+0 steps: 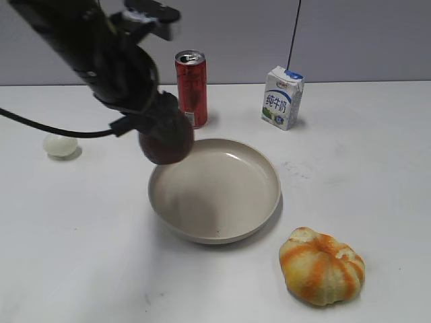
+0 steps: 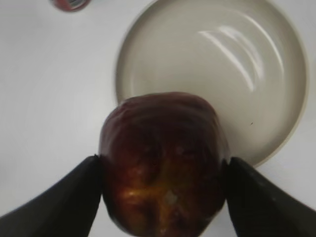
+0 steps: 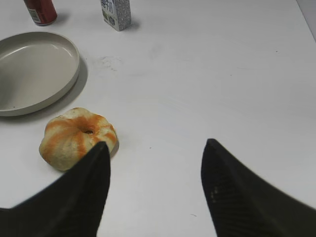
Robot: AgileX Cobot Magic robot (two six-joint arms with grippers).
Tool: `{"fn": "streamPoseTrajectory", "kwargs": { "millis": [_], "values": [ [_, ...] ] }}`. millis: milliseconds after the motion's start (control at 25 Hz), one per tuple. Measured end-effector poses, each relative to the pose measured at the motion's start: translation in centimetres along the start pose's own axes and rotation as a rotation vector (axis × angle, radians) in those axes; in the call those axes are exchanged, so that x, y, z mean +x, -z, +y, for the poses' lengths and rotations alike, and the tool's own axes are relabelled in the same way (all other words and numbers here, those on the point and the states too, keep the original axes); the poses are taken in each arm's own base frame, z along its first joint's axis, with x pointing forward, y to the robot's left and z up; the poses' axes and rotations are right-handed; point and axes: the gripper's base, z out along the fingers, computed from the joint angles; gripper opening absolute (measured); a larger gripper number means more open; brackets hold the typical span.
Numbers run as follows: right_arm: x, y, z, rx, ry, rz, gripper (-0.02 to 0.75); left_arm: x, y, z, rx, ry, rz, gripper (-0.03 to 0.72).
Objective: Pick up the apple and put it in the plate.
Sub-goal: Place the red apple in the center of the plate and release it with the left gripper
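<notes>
My left gripper [image 2: 163, 170] is shut on the dark maroon apple [image 2: 163, 158] and holds it in the air over the near left rim of the beige plate [image 2: 217, 29]. In the exterior view the apple [image 1: 166, 134] hangs under the left arm, just above the plate's [image 1: 266, 205] left rim. The plate holds nothing. My right gripper [image 3: 154, 148] is open and empty above bare table; it is outside the exterior view. The plate also shows in the right wrist view [image 3: 59, 86] at the upper left.
A red can [image 1: 192, 87] and a white milk carton [image 1: 282, 97] stand behind the plate. An orange-and-yellow striped lumpy fruit [image 1: 322, 266] lies at the front right. A small pale egg-like ball [image 1: 60, 145] lies at the left.
</notes>
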Motion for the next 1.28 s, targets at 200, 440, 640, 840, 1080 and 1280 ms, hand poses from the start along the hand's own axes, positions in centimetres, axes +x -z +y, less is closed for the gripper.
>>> {"fn": "streamPoseTrajectory", "kwargs": {
  "millis": [200, 440, 640, 840, 1080, 1280],
  "values": [
    [0.0, 0.0, 0.0, 0.0, 0.0, 0.0, 0.445, -3.0, -6.0, -2.4, 0.036, -0.108, 0.066, 0.573],
    [0.0, 0.0, 0.0, 0.0, 0.0, 0.0, 0.445, -2.8, -11.6, -3.5, 0.02, -0.21, 0.187, 0.573],
    [0.0, 0.0, 0.0, 0.0, 0.0, 0.0, 0.445, -2.8, -11.8, -3.4, 0.011, -0.225, 0.205, 0.588],
    [0.0, 0.0, 0.0, 0.0, 0.0, 0.0, 0.445, -4.1, -10.2, -3.6, 0.027, -0.226, 0.212, 0.667],
    [0.0, 0.0, 0.0, 0.0, 0.0, 0.0, 0.445, -7.1, -6.2, -3.1, 0.027, -0.179, 0.179, 0.669],
    [0.0, 0.0, 0.0, 0.0, 0.0, 0.0, 0.445, -8.0, -2.8, 1.3, -0.039, 0.036, 0.101, 0.659]
  ]
}}
